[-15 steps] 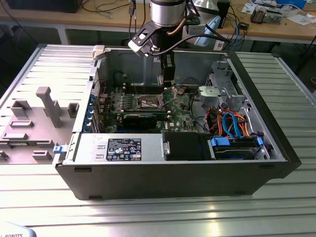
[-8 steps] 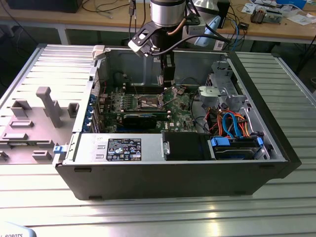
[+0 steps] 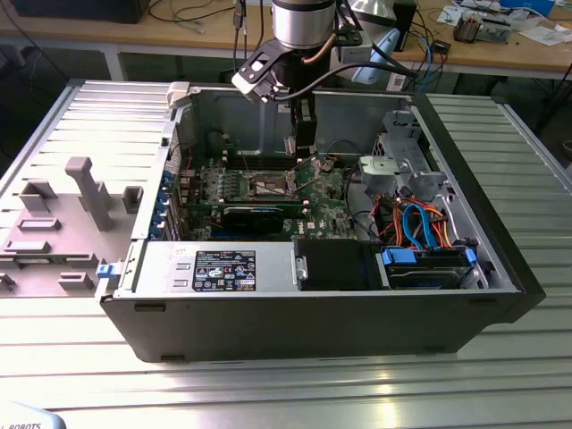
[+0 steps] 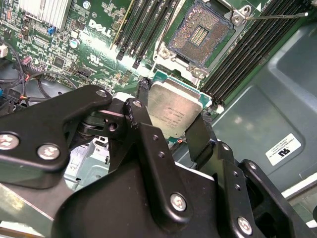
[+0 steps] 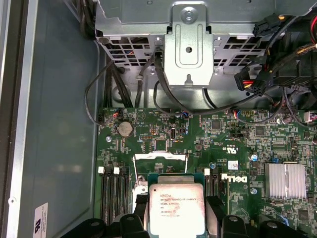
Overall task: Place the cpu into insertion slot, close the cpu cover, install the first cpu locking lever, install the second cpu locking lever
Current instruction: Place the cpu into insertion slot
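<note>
Jaws clamped cpu (image 4: 174,111) by opposite edges | cpu hung clear of insertion slot (image 4: 200,32), not seated | slot lay uncovered, contacts bare | exterior view: slot sat near 7 o'clock from jaws

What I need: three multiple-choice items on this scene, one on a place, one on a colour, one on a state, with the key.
1. The insertion slot is: A covered; B filled; C open and empty.
2. The cpu is: A in the slot; B gripped by the hand; C set down loose.
3. The circuit board is: A red; B green; C white.
Key: C, bare contacts show; B, black fingers clamp its two sides; B, green around the slot.
</note>
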Available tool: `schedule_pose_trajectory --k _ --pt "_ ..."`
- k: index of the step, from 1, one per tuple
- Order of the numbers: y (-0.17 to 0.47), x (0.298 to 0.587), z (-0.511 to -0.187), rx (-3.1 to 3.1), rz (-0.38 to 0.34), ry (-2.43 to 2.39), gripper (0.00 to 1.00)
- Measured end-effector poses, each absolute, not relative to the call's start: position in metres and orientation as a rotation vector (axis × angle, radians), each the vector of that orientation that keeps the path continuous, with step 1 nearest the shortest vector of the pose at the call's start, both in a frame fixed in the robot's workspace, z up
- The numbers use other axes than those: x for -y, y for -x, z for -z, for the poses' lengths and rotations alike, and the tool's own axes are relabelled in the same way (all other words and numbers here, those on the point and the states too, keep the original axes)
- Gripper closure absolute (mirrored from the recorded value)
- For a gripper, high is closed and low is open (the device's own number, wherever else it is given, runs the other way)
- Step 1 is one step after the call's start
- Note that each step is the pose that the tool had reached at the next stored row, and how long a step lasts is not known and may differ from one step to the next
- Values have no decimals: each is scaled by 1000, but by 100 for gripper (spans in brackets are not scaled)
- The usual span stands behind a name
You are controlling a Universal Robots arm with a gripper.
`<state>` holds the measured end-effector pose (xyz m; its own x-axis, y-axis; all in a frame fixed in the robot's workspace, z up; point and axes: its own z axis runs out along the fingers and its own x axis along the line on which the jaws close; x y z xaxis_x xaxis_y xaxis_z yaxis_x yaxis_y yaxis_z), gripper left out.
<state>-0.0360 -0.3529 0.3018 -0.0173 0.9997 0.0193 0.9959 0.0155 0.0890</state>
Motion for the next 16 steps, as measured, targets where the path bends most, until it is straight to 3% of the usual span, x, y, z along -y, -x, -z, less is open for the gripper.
schedule_pose_trajectory --k 16 --pt "36 353 -301 -2192 -119 -2178 46"
